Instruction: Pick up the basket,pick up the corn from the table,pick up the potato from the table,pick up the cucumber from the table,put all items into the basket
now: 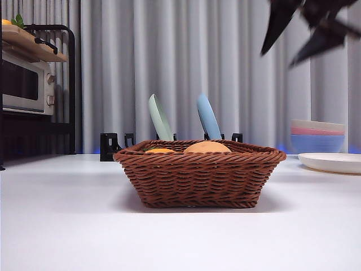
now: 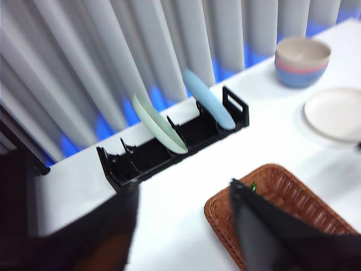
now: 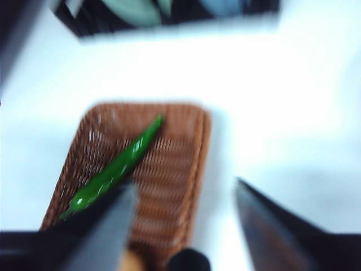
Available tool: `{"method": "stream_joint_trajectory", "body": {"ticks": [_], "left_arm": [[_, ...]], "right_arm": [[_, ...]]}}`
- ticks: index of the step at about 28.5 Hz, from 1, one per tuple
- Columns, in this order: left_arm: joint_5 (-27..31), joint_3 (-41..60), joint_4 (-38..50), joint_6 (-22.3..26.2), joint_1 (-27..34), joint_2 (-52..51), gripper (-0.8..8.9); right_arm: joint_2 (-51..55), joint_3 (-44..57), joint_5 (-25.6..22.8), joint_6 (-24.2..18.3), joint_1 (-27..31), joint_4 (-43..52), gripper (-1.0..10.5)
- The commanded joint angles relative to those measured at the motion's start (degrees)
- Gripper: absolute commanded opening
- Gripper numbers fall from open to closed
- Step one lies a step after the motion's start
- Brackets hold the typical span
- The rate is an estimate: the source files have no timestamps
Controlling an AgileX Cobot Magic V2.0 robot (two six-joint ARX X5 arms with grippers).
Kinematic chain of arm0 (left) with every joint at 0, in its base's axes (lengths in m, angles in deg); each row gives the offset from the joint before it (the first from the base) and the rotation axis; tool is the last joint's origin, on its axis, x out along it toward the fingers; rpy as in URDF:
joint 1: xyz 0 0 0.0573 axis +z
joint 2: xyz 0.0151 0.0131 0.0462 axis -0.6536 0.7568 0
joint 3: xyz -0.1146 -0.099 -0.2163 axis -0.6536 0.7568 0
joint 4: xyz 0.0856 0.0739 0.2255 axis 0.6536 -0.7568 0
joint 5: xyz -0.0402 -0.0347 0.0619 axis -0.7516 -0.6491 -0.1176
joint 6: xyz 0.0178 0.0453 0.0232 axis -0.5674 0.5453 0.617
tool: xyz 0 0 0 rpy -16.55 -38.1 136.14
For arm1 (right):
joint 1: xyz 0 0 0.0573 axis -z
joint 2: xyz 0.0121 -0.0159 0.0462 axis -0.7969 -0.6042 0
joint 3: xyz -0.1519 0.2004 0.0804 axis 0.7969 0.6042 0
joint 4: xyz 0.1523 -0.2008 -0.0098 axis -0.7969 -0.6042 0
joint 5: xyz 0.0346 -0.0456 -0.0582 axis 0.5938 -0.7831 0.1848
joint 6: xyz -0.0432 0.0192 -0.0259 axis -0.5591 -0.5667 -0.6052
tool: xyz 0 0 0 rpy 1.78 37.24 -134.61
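Note:
The brown wicker basket (image 1: 200, 176) stands on the white table (image 1: 62, 226) in the middle of the front view. The tan potato (image 1: 207, 147) and the orange-yellow corn (image 1: 160, 151) peek over its rim. In the right wrist view the green cucumber (image 3: 115, 169) lies slantwise on the floor of the basket (image 3: 175, 164). My right gripper (image 3: 185, 185) hangs open and empty above the basket, blurred; in the front view my right gripper (image 1: 278, 58) shows at the top right. My left gripper (image 2: 182, 186) is open and empty, high beside a corner of the basket (image 2: 282, 195).
Behind the basket is a black dish rack (image 2: 169, 149) with an upright green plate (image 1: 159, 117) and a blue plate (image 1: 208, 117). At the right are stacked bowls (image 1: 317, 135) and a white plate (image 1: 331, 162). At the far left a microwave (image 1: 25, 84) sits on a shelf.

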Motion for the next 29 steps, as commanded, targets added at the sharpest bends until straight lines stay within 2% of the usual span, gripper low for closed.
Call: {"method": "stream_joint_trajectory", "body": {"ticks": [1,7,13,17,20,24,27,29], "left_arm": [[-2.2,1.3,2.7,1.6,1.0,0.2,-0.09],[-2.0,10.6,11.6,2.8,1.4,-3.1,-0.09],[-1.9,29.6,23.5,3.5,1.4,-14.6,-0.09],[-1.8,45.8,32.9,3.6,1.4,-25.5,-0.09],[-1.6,57.1,36.7,3.4,1.4,-34.0,-0.09],[0.8,69.8,38.5,1.7,1.4,-45.0,-0.09],[1.4,76.8,37.4,-3.2,1.4,-53.1,-0.09],[2.2,79.5,36.9,-4.5,1.4,-57.6,-0.09]], "right_arm": [[3.7,-0.2,-2.4,-5.6,-0.1,0.1,-0.2],[10.9,-0.1,-7.4,-7.9,-0.3,-0.3,-0.2],[18.0,2.5,-10.1,-9.9,-2.2,0.9,-0.2],[25.0,11.1,-11.2,-10.2,-4.5,7.4,-0.2],[31.2,19.5,-12.4,-10.0,-6.4,12.1,-0.2],[40.0,29.4,-17.1,-10.0,-9.2,14.5,-0.2],[46.9,35.6,-20.8,-10.1,-11.0,14.4,-0.2],[50.4,38.5,-21.6,-9.5,-11.4,13.3,-0.2]]}}
